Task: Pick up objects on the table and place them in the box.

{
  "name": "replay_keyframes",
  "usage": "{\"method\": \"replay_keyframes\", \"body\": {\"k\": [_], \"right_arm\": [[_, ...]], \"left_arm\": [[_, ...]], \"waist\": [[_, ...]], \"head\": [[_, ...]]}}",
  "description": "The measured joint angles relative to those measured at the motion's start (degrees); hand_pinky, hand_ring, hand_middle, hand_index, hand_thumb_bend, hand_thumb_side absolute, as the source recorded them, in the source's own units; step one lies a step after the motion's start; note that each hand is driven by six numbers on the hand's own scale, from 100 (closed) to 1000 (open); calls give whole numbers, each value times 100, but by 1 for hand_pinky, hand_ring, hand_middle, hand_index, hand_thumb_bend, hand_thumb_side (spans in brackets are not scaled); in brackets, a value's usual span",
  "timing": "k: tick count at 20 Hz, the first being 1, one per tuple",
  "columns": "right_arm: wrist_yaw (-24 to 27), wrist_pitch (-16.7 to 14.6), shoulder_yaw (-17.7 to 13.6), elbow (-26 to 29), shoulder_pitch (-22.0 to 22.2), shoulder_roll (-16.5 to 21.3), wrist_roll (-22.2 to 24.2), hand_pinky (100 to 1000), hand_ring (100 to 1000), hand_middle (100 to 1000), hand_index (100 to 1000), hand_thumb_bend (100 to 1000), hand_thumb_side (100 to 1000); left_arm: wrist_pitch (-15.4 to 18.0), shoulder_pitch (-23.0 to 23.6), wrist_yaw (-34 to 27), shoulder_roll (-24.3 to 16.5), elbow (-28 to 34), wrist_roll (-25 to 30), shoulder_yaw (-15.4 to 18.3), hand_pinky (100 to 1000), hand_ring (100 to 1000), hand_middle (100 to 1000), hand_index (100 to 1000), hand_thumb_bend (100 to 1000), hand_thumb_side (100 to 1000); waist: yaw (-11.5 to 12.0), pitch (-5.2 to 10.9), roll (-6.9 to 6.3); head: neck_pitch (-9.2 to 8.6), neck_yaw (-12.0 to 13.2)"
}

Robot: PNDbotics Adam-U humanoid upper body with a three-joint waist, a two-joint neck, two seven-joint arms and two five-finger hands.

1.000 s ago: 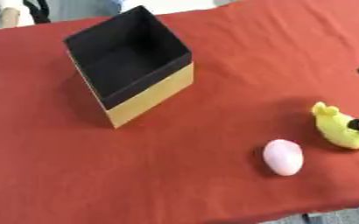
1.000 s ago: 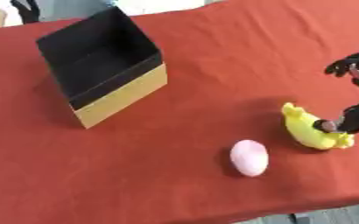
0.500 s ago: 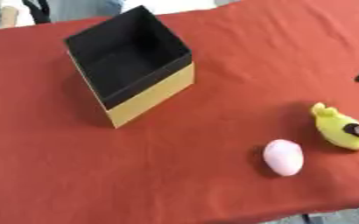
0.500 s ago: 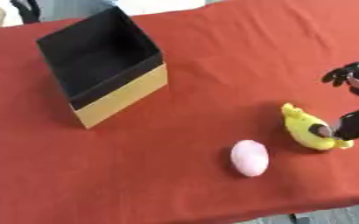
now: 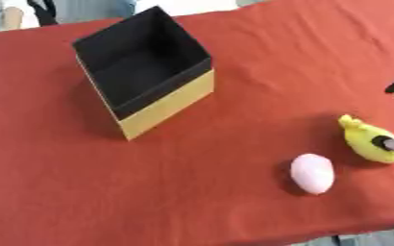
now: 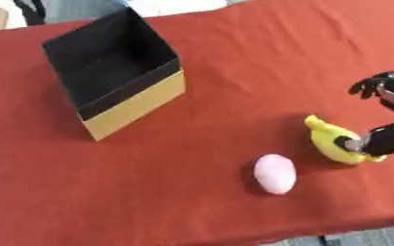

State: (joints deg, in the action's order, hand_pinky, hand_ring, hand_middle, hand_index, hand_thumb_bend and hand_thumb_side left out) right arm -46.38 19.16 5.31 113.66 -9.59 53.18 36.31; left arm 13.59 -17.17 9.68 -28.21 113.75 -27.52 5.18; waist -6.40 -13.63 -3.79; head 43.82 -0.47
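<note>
Right robot hand [image 6: 384, 115]: enters at the right edge of the right eye view. Its thumb tip rests on the near end of the yellow toy [image 6: 333, 141], while the other fingers [image 6: 375, 84] are curled and raised well above it, touching nothing. The hand is therefore not yet grasping; it stands spread around the toy with only one contact made. The left robot hand shows in no view.

Yellow toy: lies on the red bench [image 6: 209, 105] near its right side, narrow end pointing up and left, apparently soft and rounded.

Pink egg-shaped object [image 6: 275, 173]: lies on the bench just left of and below the toy, apart from it and untouched.

Box [image 6: 115, 72]: black inside, tan outer wall, open top, standing upright well to the left at the far side of the bench. Nothing can be seen inside it.

Risks, as judgement:
- With only the thumb on the toy, closing from this pose may push the rounded body sideways rather than trap it; it could roll toward the pink object or the near edge.
- The raised fingers must come down on the far side; if they land on top, the toy may squirt out.
- The carry to the box is long and crosses the bench; a pinch on one end could let the toy swing and drop short.
- The box wall nearest the hand could be struck on approach, shifting the box.
</note>
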Motion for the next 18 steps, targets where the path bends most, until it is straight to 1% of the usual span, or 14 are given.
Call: {"method": "replay_keyframes", "body": {"k": [6,11,14,15,16,18], "right_arm": [[-136,-163,-190,0,-64,65,-62,830,823,750,885,496,434],[-132,-320,-325,0,-33,109,-185,826,818,743,880,479,450],[-81,-406,-354,0,8,110,-271,824,815,738,878,462,467],[-61,-435,-354,0,13,110,-300,823,814,736,877,508,472],[-35,-463,-353,0,29,110,-326,822,813,735,877,448,478],[35,-526,-334,0,69,110,-375,822,813,733,879,436,482]], "left_arm": [[-9,55,17,-4,0,-9,2,536,822,676,813,100,399],[-17,103,38,-8,0,-17,12,536,822,676,813,100,399],[-22,113,44,-12,0,-22,21,536,821,676,813,100,398],[-25,113,45,-13,0,-25,26,536,821,676,813,100,395],[-26,115,46,-16,0,-26,33,536,821,676,813,100,396],[-28,121,47,-42,0,-28,34,536,821,676,813,100,395]], "waist": [[-75,63,40],[-117,103,74],[-141,122,97],[-146,128,102],[-146,130,106],[-156,130,107]], "head": [[0,57],[0,101],[0,114],[0,118],[0,124],[0,140]]}}
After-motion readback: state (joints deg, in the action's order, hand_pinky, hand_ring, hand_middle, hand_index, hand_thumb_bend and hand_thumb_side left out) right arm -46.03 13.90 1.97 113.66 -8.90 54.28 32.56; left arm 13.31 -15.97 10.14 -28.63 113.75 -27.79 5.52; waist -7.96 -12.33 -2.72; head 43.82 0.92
